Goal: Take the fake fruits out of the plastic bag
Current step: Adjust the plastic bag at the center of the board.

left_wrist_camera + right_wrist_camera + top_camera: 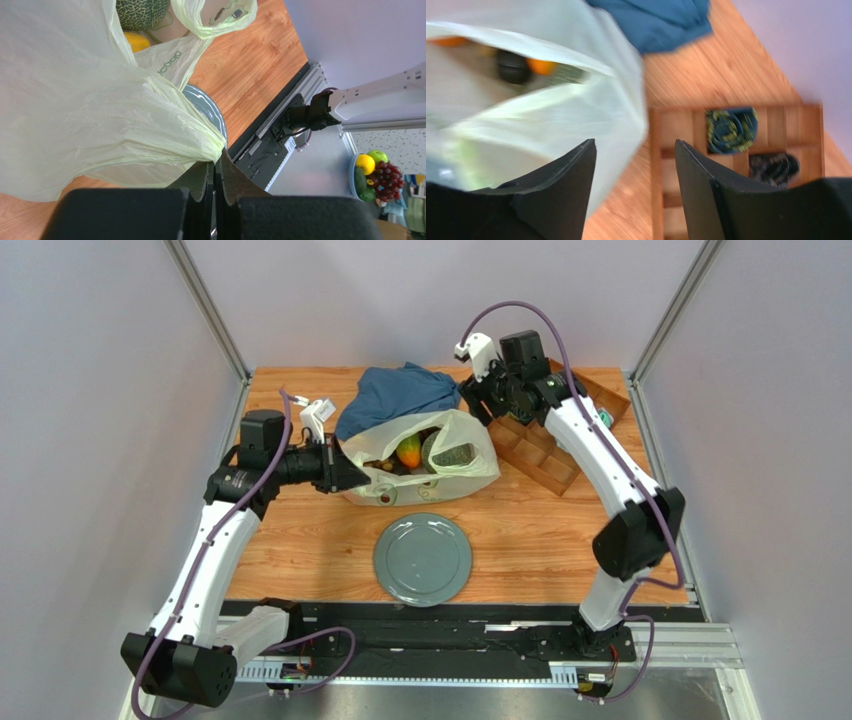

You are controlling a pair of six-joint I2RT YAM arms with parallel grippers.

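The pale yellow-green plastic bag (470,445) lies open at the table's back centre. Inside it I see the netted green melon (454,454), an orange-and-green fruit (408,451) and small tan pieces (382,466). My left gripper (352,468) is shut on the bag's left edge; the left wrist view shows the plastic (100,115) bunched between its fingertips, with the melon (142,11) and a yellow piece (136,41) beyond. My right gripper (480,398) is open and empty, just right of the bag. Its wrist view shows the bag (551,110) and oranges (541,66) inside.
A blue cloth (400,392) lies behind the bag. A grey plate (423,558) sits in front of the bag. A wooden divider tray (545,455) at the back right holds rolled socks (731,130) close under my right gripper.
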